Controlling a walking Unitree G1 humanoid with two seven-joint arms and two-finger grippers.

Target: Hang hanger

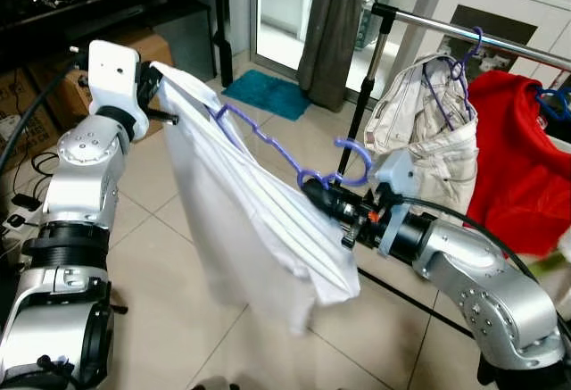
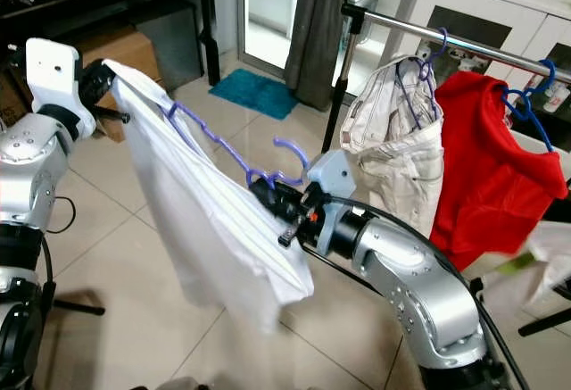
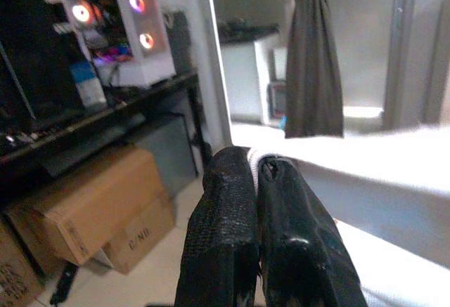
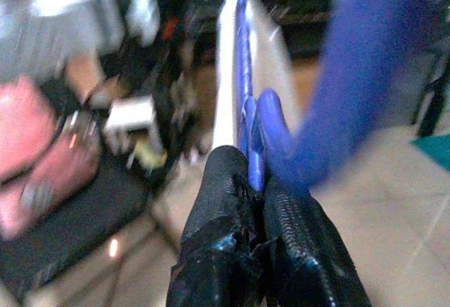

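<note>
A purple plastic hanger carries a white shirt that droops between my two arms. My right gripper is shut on the hanger just below its hook; the wrist view shows the purple hanger pinched between the black fingers. My left gripper is raised at the left and shut on the shirt's far end, where white cloth is nipped between its fingertips. The metal clothes rail runs above and behind, to the right of the hook.
On the rail hang a cream garment on a purple hanger and a red shirt on a blue hanger. The rail's black post stands just behind the hook. Cardboard boxes, a dark desk and a grey curtain line the back.
</note>
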